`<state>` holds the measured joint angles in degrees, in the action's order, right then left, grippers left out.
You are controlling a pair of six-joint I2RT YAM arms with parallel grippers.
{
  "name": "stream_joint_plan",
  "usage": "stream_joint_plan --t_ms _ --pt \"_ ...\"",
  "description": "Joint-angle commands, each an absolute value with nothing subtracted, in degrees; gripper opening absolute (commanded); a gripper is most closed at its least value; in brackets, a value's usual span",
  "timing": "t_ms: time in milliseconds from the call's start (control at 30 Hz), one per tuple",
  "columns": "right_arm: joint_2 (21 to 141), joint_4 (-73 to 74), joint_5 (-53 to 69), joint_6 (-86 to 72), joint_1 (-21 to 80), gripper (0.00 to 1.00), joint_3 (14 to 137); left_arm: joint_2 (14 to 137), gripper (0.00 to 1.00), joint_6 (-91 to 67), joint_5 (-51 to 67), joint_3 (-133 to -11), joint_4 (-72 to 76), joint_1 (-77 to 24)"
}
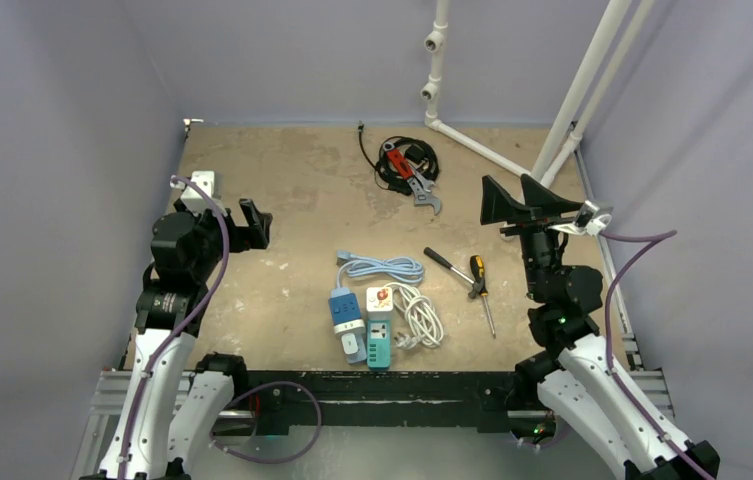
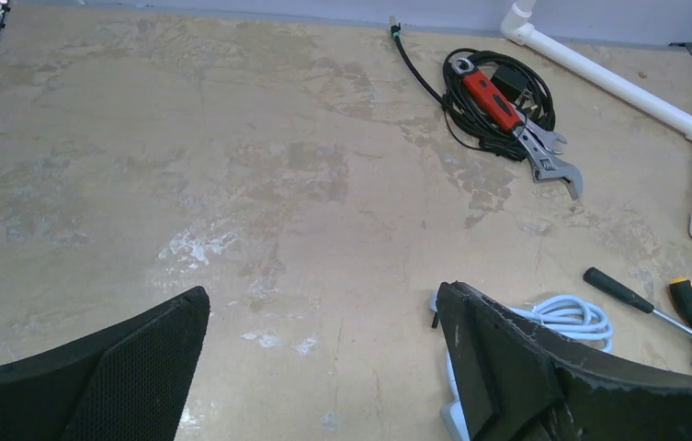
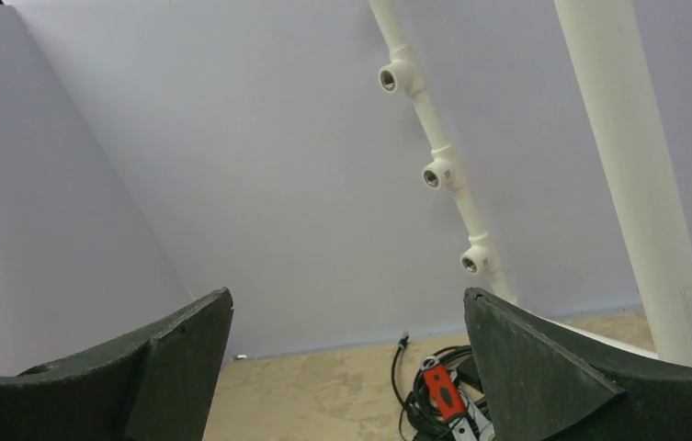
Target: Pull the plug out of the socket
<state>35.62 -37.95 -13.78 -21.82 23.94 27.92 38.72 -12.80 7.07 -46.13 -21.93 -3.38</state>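
Note:
A blue socket strip [image 1: 344, 310] with a white plug [image 1: 353, 346] at its near end lies near the table's front middle. Its pale blue cable [image 1: 382, 268] is coiled behind it. Beside it lies a white and teal strip [image 1: 379, 342] with a white plug [image 1: 380, 298] and a white cord [image 1: 422, 318]. My left gripper [image 1: 252, 225] is open and empty, above the table left of the strips. In the left wrist view [image 2: 322, 303] the pale blue cable [image 2: 573, 317] shows, behind one finger. My right gripper [image 1: 512, 205] is open, raised and pointing at the back wall [image 3: 348, 299].
A red-handled wrench [image 1: 410, 165] lies on a black cable coil at the back. A hammer [image 1: 452, 268] and a yellow-black screwdriver [image 1: 480, 280] lie right of the strips. White pipes [image 1: 482, 150] stand at the back right. A white box [image 1: 200, 185] sits on my left arm.

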Motion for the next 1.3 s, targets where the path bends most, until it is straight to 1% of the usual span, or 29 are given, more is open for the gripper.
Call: stream_joint_plan --t_ms 0,133,233,333,533,633,733,833,900,967,1033,1167,1267 --pt "34.54 -40.33 -14.46 -21.10 23.88 0.99 27.28 38.14 0.96 -12.22 6.86 -46.41 -20.48 -3.09" --pt "33.02 -37.65 -18.87 -22.71 23.82 0.99 27.08 37.82 0.96 -12.26 6.21 -46.49 -20.61 -3.13" --pt "32.41 -37.18 -19.41 -23.56 23.83 0.99 26.99 37.71 0.95 -12.22 5.62 -46.47 -20.82 -3.17" --pt "32.50 -37.32 -20.50 -23.94 23.85 0.99 27.11 37.92 0.96 -12.55 2.08 -46.50 -21.58 -3.14" --pt "36.43 -33.78 -19.31 -25.13 23.88 0.99 29.64 39.35 0.99 -13.36 -1.90 -47.19 -23.37 -3.15" --pt "38.00 -30.16 -19.53 -24.18 23.87 0.99 31.85 37.89 0.99 -13.18 -0.17 -45.73 -21.91 -3.16" --pt "38.54 -25.28 -18.08 -24.17 23.88 0.99 34.16 38.76 0.98 -13.19 3.94 -45.13 -21.64 -3.26" --pt "40.25 -18.07 -15.80 -25.68 23.84 0.94 37.51 40.32 0.96 -13.18 7.90 -44.98 -20.78 -3.46" --pt "42.61 -14.10 -12.96 -27.33 23.93 0.92 39.13 40.75 0.95 -13.27 9.74 -44.68 -20.12 -4.09" --pt "45.70 -13.00 -7.41 -28.25 24.34 0.91 38.71 40.99 0.95 -13.27 11.06 -44.40 -19.73 -5.42" --pt "48.46 -13.11 -5.17 -29.67 27.17 0.91 37.14 41.27 0.95 -13.19 11.80 -44.22 -19.45 -6.66" --pt "51.65 -13.62 -10.86 -35.74 36.55 0.91 33.84 42.28 0.95 -12.94 12.61 -44.16 -19.42 -8.30" --pt "54.10 -13.80 -12.26 -39.62 43.36 0.91 32.52 43.15 0.95 -12.78 12.78 -44.29 -19.59 -8.52"
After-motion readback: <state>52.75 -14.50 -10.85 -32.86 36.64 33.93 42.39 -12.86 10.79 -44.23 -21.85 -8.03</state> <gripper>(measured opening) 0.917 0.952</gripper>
